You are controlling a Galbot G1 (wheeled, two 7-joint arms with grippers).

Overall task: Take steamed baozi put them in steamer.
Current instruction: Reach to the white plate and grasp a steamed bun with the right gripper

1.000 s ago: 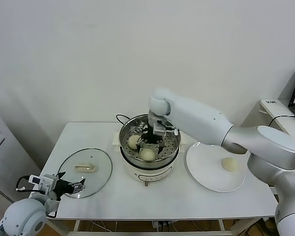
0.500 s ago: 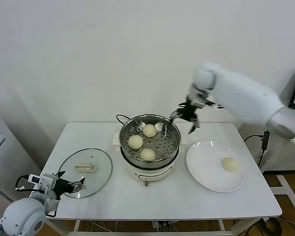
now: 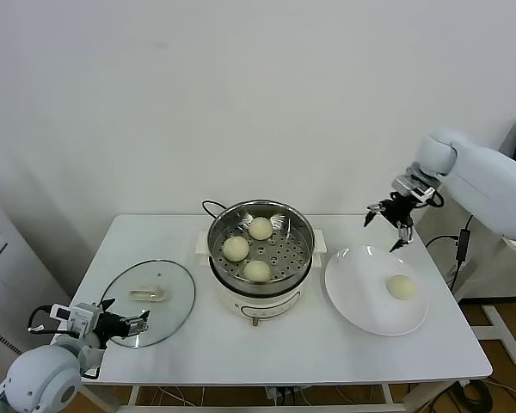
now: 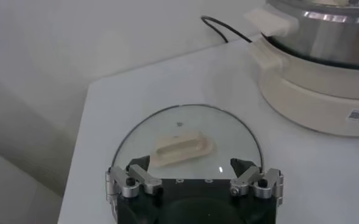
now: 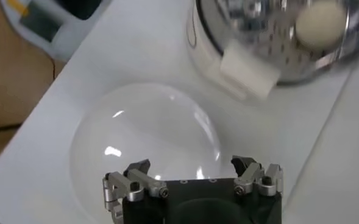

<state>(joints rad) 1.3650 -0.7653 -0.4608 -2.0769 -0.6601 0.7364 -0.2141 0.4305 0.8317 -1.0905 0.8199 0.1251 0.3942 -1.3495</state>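
Observation:
The steamer point(image 3: 261, 225), a shiny steel basket on a white pot base, stands mid-table and holds three steamed baozi point(image 3: 260, 228) point(image 3: 236, 248) point(image 3: 257, 270). One more baozi point(image 3: 401, 287) lies on the white plate point(image 3: 353, 292) to its right. My right gripper point(image 3: 392, 225) hangs open and empty in the air above the plate's far edge, apart from that bun. In the right wrist view the plate point(image 5: 136, 140) lies below the open gripper point(image 5: 192, 167), with the steamer point(image 5: 240, 36) and a bun point(image 5: 321, 23) beyond. My left gripper point(image 3: 125, 327) rests open at the table's front left.
A round glass lid point(image 3: 148, 299) with a cream handle lies flat at the left, right before the left gripper point(image 4: 191, 165); the lid point(image 4: 185, 137) shows in the lower middle of the left wrist view. A black cord point(image 3: 211, 207) runs behind the steamer. A wall stands behind the table.
My right gripper rose out of the steamer, leaving a third bun at its far side, and swung right to above the plate. The left arm has stayed still.

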